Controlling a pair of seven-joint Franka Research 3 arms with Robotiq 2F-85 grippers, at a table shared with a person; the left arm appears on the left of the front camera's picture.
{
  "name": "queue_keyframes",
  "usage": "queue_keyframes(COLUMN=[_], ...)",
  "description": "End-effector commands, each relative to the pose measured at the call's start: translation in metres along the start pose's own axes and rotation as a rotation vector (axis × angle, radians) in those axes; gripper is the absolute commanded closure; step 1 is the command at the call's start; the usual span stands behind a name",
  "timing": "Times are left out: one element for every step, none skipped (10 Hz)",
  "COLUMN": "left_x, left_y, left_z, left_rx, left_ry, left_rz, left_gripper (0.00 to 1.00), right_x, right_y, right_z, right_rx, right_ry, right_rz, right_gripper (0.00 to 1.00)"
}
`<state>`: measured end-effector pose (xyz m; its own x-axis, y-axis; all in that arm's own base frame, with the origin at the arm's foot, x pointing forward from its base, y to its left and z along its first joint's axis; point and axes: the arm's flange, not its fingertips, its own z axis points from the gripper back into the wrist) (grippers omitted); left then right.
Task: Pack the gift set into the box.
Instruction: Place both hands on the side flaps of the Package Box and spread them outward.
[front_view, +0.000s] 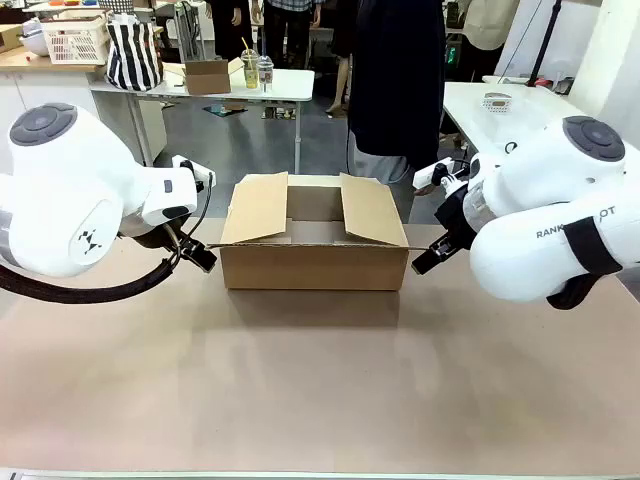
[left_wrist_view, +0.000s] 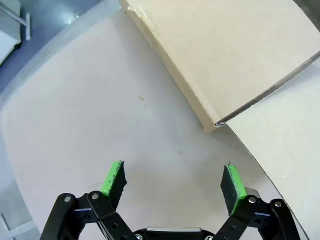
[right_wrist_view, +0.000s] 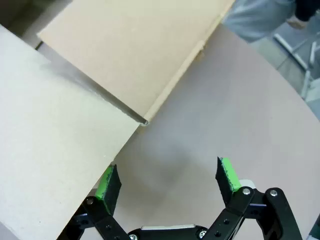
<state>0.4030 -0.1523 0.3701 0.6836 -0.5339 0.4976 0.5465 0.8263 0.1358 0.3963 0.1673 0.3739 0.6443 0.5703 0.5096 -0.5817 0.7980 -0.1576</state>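
Matte tabletop (front_view: 300, 390) bears cardboard box (front_view: 312, 268).

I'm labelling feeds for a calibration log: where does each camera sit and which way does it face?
Front view: fixed between the arms, robot's side, looking across the table at the open box and a person beyond; left gripper and right gripper sit beside the box's ends.
Left wrist view: on the left wrist, looking along its open green-padded fingers at tabletop and a box corner.
Right wrist view: on the right wrist, fingers open, facing another box corner.
Shared: box and table, in all three.
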Motion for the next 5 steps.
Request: queue_keyframes(left_x=[0.0001, 0.0001, 0.0001, 0.0001, 0.0001], left_y=[0.0000, 0.0000, 0.0000, 0.0000, 0.0000], left_z=[0.0001, 0.0001, 0.0001, 0.0001, 0.0001], left_rx=[0.000, 0.000, 0.000, 0.000, 0.000], left_ry=[0.000, 0.000, 0.000, 0.000, 0.000], left_rz=[0.000, 0.000, 0.000, 0.000, 0.000], left_gripper=[0.00, 0.00, 0.00, 0.00, 0.00], right_x=[0.0002, 0.0002, 0.0002, 0.0002, 0.0002], right_y=[0.0000, 0.0000, 0.0000, 0.0000, 0.0000], right_z=[0.0002, 0.0002, 0.0002, 0.0002, 0.0002], right_rx=[0.000, 0.000, 0.000, 0.000, 0.000], right_ry=[-0.002, -0.002, -0.002, -0.002, -0.002], right_rz=[0.000, 0.000, 0.000, 0.000, 0.000], right_gripper=[0.00, 0.00, 0.00, 0.00, 0.00])
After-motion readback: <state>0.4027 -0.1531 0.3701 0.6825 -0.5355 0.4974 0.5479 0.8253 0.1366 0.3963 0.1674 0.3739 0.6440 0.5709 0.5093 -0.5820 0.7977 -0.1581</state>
